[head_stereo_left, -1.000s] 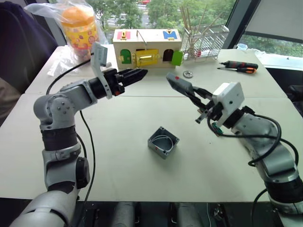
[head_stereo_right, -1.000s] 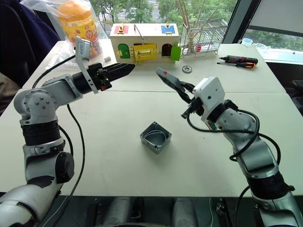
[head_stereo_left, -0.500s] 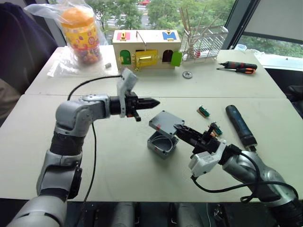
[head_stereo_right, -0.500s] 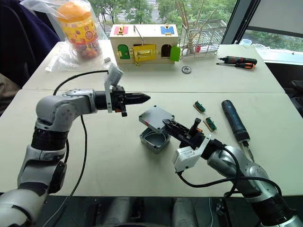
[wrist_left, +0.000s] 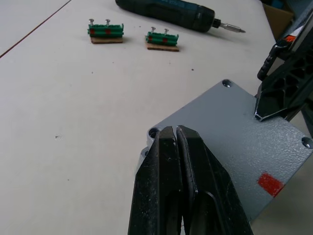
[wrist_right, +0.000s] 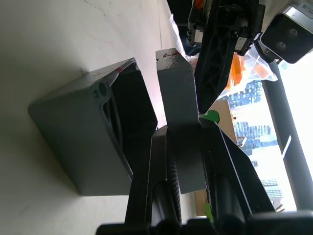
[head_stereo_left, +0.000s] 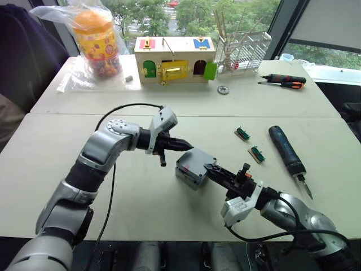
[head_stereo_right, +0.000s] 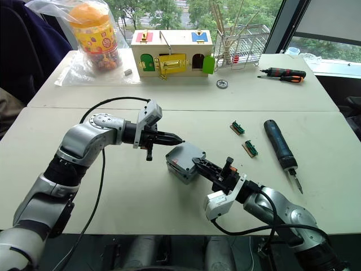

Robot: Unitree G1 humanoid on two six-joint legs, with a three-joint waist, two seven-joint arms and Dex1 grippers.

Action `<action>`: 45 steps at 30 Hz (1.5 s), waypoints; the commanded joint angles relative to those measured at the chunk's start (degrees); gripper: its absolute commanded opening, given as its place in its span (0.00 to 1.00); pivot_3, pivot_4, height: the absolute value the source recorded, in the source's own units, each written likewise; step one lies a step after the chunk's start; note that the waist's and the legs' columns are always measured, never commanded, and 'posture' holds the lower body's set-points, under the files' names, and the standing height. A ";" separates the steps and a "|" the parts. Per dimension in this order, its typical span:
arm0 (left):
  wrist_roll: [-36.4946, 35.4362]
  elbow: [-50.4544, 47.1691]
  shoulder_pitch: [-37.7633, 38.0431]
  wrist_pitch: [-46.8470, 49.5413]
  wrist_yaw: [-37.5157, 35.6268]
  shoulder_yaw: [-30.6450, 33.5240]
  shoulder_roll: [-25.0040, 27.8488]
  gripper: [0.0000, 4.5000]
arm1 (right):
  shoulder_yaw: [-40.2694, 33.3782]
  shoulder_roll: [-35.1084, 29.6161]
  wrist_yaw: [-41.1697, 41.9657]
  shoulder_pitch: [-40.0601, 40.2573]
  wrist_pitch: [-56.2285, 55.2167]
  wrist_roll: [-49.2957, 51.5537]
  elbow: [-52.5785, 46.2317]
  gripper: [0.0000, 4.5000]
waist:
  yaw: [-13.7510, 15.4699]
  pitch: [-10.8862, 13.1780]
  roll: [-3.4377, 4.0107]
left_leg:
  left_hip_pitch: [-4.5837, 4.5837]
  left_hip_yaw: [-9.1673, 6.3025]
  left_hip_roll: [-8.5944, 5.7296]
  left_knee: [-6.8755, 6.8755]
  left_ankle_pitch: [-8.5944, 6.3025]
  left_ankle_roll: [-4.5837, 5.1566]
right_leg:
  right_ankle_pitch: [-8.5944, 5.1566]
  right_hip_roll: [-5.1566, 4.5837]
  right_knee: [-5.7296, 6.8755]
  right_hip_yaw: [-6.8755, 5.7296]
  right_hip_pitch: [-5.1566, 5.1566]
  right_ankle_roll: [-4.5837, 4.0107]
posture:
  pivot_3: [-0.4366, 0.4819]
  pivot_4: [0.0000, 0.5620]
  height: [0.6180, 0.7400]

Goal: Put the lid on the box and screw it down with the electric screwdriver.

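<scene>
Pale table (head_stereo_left: pixel 130 209) bearing the box (head_stereo_left: pixel 189 176), the electric screwdriver (head_stereo_left: pixel 286 150), wooden box (head_stereo_left: pixel 174 58)

No legible text, brand, no. or label anywhere. Closest things to markings, placed relative to the box (head_stereo_right: pixel 179 169): a plain red patch w/o lettering on the lid (wrist_left: pixel 254 161) sitting over it; a printed pattern on the orange jar (head_stereo_left: pixel 97 37) well behind it, too small to read; coloured shapes on the wooden toy box (head_stereo_left: pixel 175 58) behind it, no readable characters.
</scene>
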 commanded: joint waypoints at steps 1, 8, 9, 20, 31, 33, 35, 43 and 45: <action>1.40 -0.58 -0.01 -2.19 -1.27 -0.85 -0.69 0.01 | -0.09 0.62 -1.29 -0.37 -0.40 -0.76 -0.10 0.02 | 0.00 0.00 0.00 | 0.00 0.00 0.00 0.00 0.00 0.00 | 0.00 0.00 0.00 0.00 0.00 0.00 | 0.48 0.27 0.72; 3.61 -1.39 0.82 -4.11 -3.14 -2.33 -0.81 0.01 | 0.88 1.43 -1.85 -0.62 -0.42 -2.04 1.22 0.02 | -0.03 0.00 0.00 | 0.02 0.00 0.01 -0.02 0.00 0.00 | 0.00 0.01 0.00 0.00 0.00 0.00 | 0.48 0.27 0.72; 3.76 -1.54 0.95 -4.17 -3.25 -2.39 -0.82 0.01 | 0.98 1.45 -1.93 -0.61 -0.41 -2.16 1.26 0.02 | -0.03 0.00 0.00 | 0.02 0.00 0.01 -0.02 0.00 0.00 | 0.00 0.00 0.00 0.01 0.01 0.00 | 0.48 0.27 0.72; 5.29 -3.92 1.99 -4.56 -4.14 -3.20 -0.52 0.01 | 1.93 1.32 -3.01 -0.06 -0.57 -3.24 1.76 0.02 | -0.02 0.00 0.00 | 0.03 -0.02 0.03 -0.02 0.00 0.00 | 0.00 0.00 0.00 0.00 0.03 0.00 | 0.48 0.27 0.72; 14.39 -1.06 3.77 -12.43 -5.18 -9.10 0.76 0.00 | 2.14 1.50 -3.99 0.64 -0.17 -2.97 2.60 0.36 | -0.02 -0.07 0.02 | 0.57 0.00 0.02 -0.15 0.00 0.00 | -0.02 -0.01 -0.06 0.03 0.51 0.00 | 0.48 0.27 0.72; 15.83 0.26 3.84 -13.55 -4.50 -9.66 0.36 0.00 | 1.74 1.52 -4.49 0.71 0.13 -3.33 2.07 0.57 | -0.07 -0.17 0.03 | 0.70 0.05 0.03 -0.21 0.00 0.00 | -0.04 -0.01 -0.06 0.09 0.57 0.01 | 0.48 0.27 0.72; 16.95 1.22 3.85 -14.61 -4.22 -10.06 -0.04 0.00 | 1.57 1.46 -4.60 0.68 0.41 -3.49 1.74 0.77 | -0.06 -0.37 0.01 | 0.99 0.05 0.03 -0.29 -0.01 -0.01 | -0.10 -0.01 -0.10 0.09 0.86 -0.01 | 0.48 0.27 0.72; 19.92 2.86 4.44 -16.88 -4.45 -10.98 -0.48 0.00 | 0.44 0.75 -4.82 1.60 0.85 -3.52 0.50 0.99 | -0.03 -1.08 0.07 | 1.11 0.03 0.04 -0.29 -0.01 -0.01 | -0.17 -0.02 -0.09 0.10 0.95 -0.03 | 0.48 0.27 0.72; 20.79 3.37 4.65 -17.63 -4.54 -11.31 -0.23 0.00 | 0.16 0.57 -4.89 1.79 0.82 -3.42 0.18 0.99 | 0.00 -1.11 0.09 | 1.10 0.02 0.04 -0.29 -0.01 -0.01 | -0.18 -0.02 -0.09 0.10 0.95 -0.02 | 0.48 0.27 0.72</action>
